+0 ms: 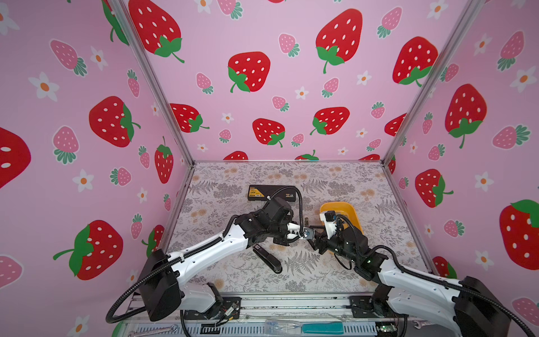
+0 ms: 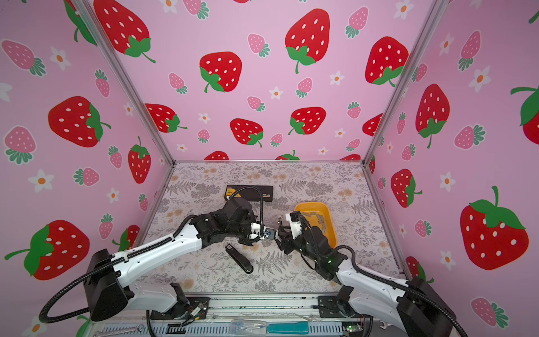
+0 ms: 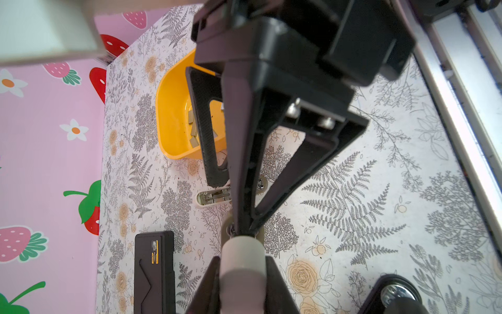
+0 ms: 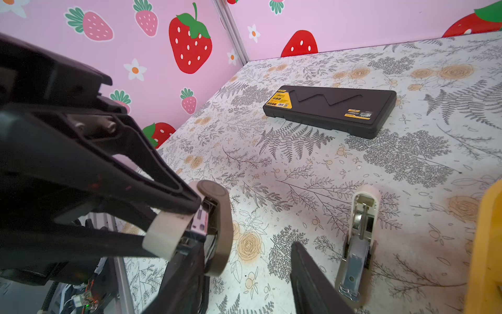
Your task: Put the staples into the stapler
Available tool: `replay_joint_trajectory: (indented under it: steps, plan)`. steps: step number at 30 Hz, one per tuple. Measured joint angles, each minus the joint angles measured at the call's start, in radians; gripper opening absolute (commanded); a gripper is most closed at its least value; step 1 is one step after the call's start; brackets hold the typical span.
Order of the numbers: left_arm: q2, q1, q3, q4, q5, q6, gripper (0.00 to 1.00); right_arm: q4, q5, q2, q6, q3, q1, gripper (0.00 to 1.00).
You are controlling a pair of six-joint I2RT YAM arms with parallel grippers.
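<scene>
With left claw clamped on the raised stapler and right claw spread at its hinged top, pry gently, squarely; then fetch staples from the yellow tray nearby.

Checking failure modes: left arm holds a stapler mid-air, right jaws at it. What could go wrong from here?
1. The left gripper pinches the whitish stapler by one end; a push from the right gripper may twist it loose.
2. The open stapler lies on the table close beside the right jaws and could get knocked.
3. The staples sit in the yellow tray; the right jaws carry none.
</scene>
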Motion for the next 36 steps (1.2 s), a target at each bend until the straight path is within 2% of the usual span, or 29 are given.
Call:
replay_joint_trajectory:
  steps: [8, 16, 27, 36]
  plan:
    - [-0.002, 0.0, 0.002, -0.026, -0.019, 0.0, 0.0, 0.016, 0.021, 0.044, 0.006, 0.027, 0.006, 0.48]
    - [0.067, -0.007, 0.113, -0.151, -0.016, -0.035, 0.0, 0.035, 0.031, 0.07, 0.011, 0.039, 0.006, 0.48]
    - [-0.052, -0.013, 0.058, -0.047, -0.03, -0.092, 0.0, 0.041, 0.046, 0.124, 0.016, 0.054, 0.01, 0.47]
    - [-0.063, -0.014, 0.055, 0.033, -0.032, -0.105, 0.0, 0.027, 0.044, 0.158, 0.015, 0.068, 0.024, 0.46]
